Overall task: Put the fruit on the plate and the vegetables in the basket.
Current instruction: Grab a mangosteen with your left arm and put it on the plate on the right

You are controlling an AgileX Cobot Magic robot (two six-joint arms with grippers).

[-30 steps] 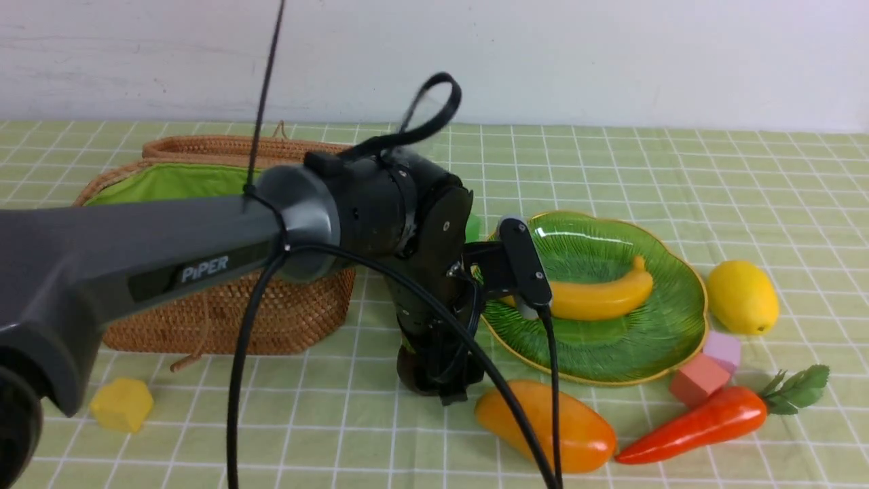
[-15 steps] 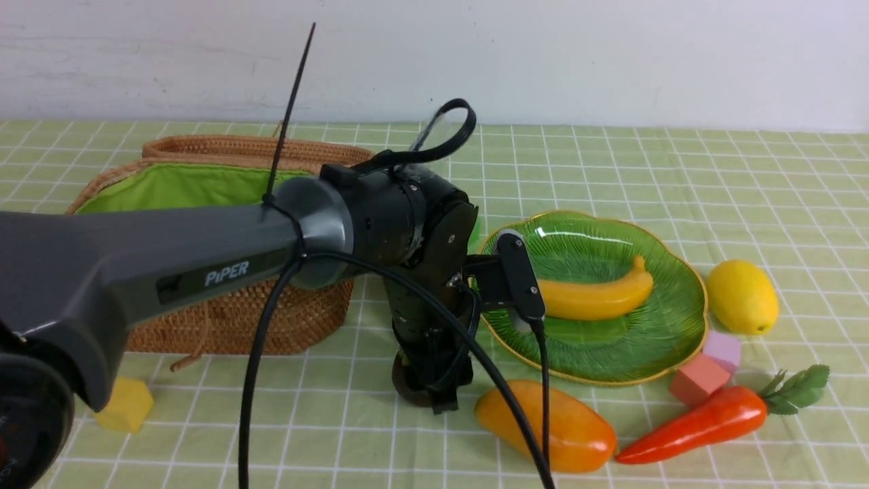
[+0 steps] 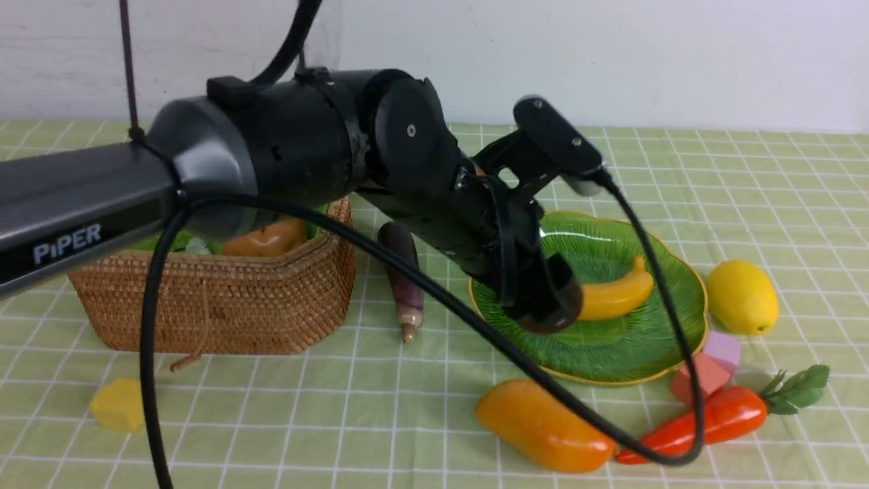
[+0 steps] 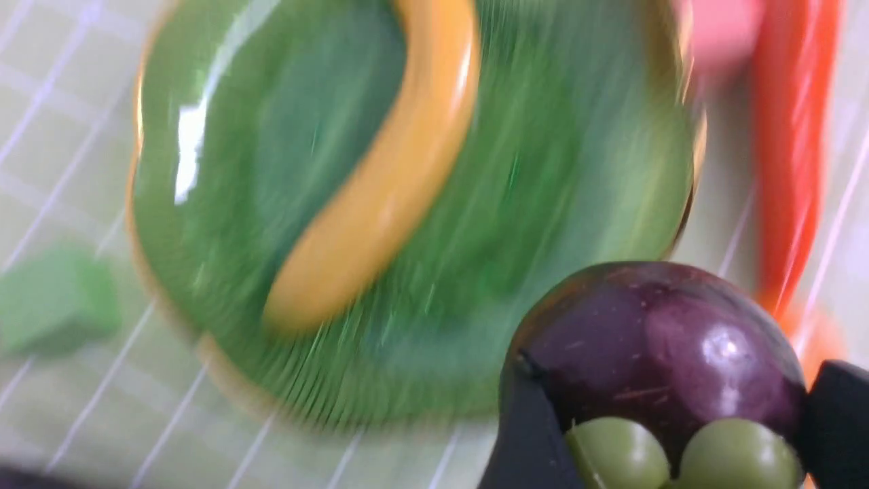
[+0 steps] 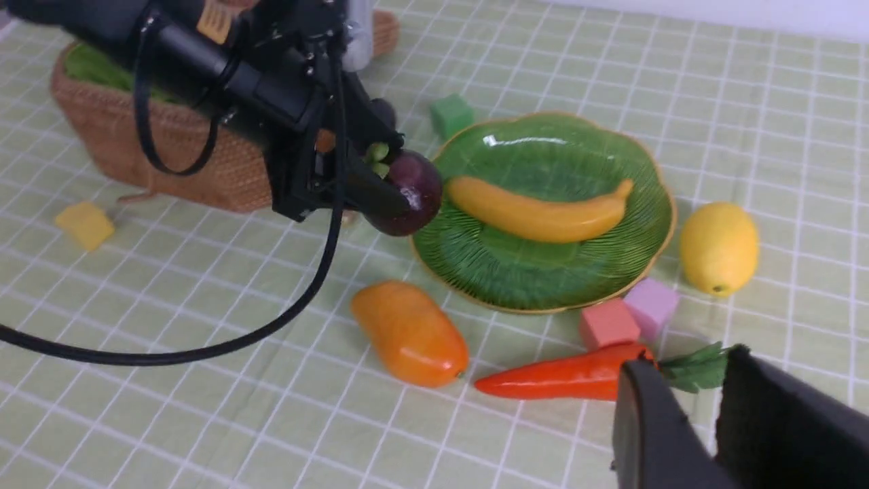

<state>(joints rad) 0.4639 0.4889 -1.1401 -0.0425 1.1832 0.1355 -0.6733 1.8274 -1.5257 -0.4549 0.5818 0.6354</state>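
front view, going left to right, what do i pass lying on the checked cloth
yellow block → basket → eggplant → mango → lemon

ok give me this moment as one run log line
left gripper: shut on mangosteen, at plate rim | right gripper: open, empty | plate: banana only
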